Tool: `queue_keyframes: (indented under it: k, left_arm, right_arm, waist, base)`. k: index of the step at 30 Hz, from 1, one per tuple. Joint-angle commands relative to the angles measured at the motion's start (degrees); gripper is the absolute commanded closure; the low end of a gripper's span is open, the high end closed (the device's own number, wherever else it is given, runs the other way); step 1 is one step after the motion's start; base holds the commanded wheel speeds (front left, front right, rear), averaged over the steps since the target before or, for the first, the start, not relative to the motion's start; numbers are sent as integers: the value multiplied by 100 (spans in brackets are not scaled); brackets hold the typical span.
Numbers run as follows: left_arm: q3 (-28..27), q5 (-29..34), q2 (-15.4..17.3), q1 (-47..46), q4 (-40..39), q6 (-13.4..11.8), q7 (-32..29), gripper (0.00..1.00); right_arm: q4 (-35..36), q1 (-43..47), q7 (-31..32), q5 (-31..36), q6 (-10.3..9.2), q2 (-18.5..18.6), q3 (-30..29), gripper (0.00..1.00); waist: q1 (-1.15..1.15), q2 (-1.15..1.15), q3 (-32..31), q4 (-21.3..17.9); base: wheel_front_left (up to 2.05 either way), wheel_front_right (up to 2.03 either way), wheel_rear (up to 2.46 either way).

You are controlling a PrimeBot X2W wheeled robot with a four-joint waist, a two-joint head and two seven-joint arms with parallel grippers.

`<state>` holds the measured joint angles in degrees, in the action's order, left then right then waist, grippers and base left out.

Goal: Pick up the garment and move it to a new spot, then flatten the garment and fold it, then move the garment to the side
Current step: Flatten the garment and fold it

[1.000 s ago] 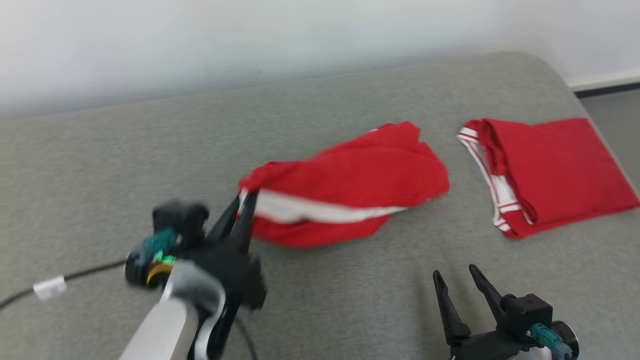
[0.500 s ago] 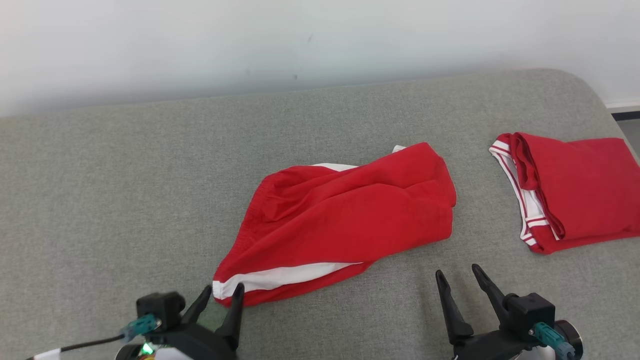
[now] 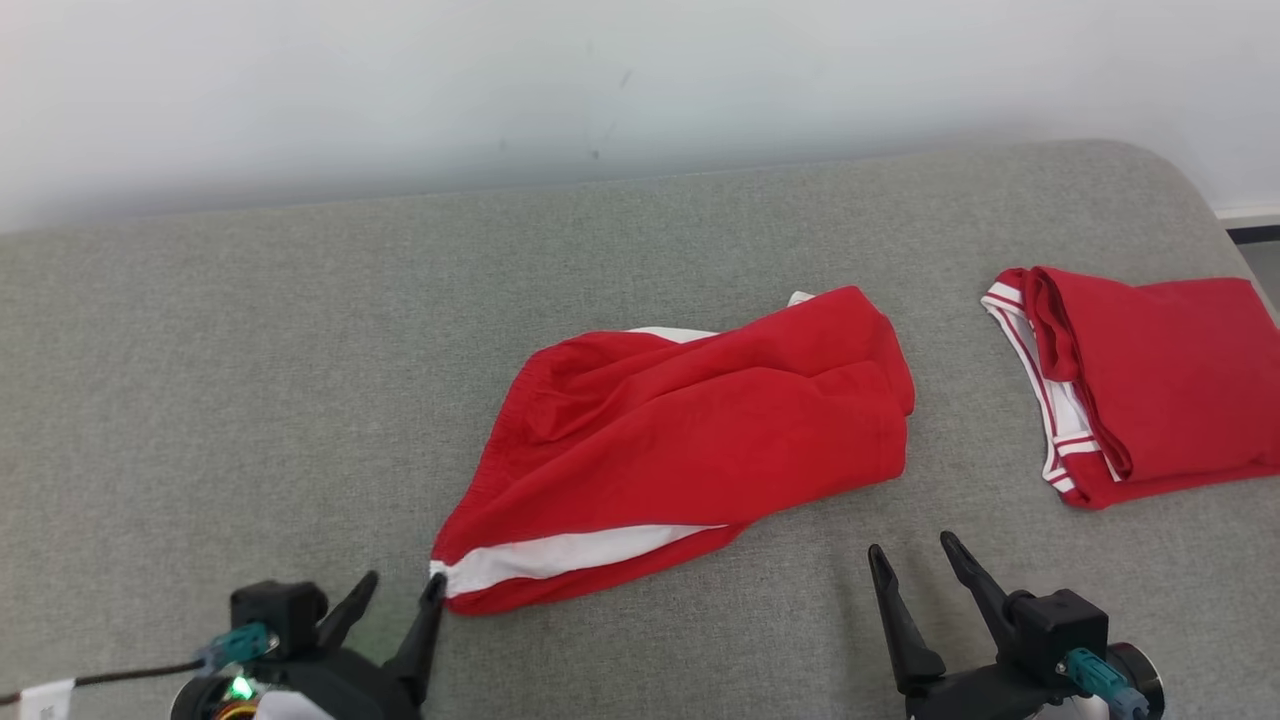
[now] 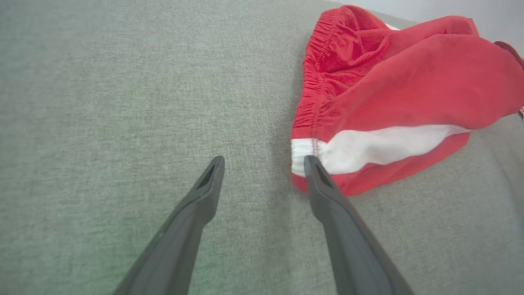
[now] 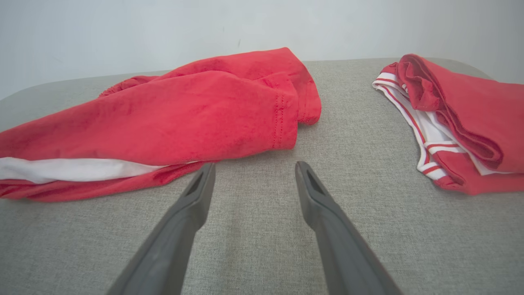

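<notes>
left gripper (image 3: pixel 405 580) has opened, red shorts (image 3: pixel 690 430) lying just beside it

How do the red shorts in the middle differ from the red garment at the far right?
The shorts lie loose and rumpled; the folded garment is a neat, flat stack. The shorts carry one broad white band; the folded garment shows thin red-and-white striped trim. Both are red and rest on the grey surface.

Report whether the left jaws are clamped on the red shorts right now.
No: the left jaws stand open over bare grey cushion, and the red shorts lie beside one fingertip, not between them.
</notes>
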<state>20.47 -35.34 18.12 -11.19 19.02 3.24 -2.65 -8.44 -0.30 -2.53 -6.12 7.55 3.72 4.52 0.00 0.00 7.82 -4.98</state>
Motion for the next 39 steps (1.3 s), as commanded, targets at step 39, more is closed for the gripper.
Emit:
queue_keyframes:
  k: [39]
  left_arm:
    - [292, 979, -105, 480, -1052, -494, 1722, 0]
  right_arm:
    - [-950, -1457, 1356, 468, -14, 30, -1287, 0]
  waist:
    - [0, 0, 211, 962]
  base:
    - [0, 0, 0]
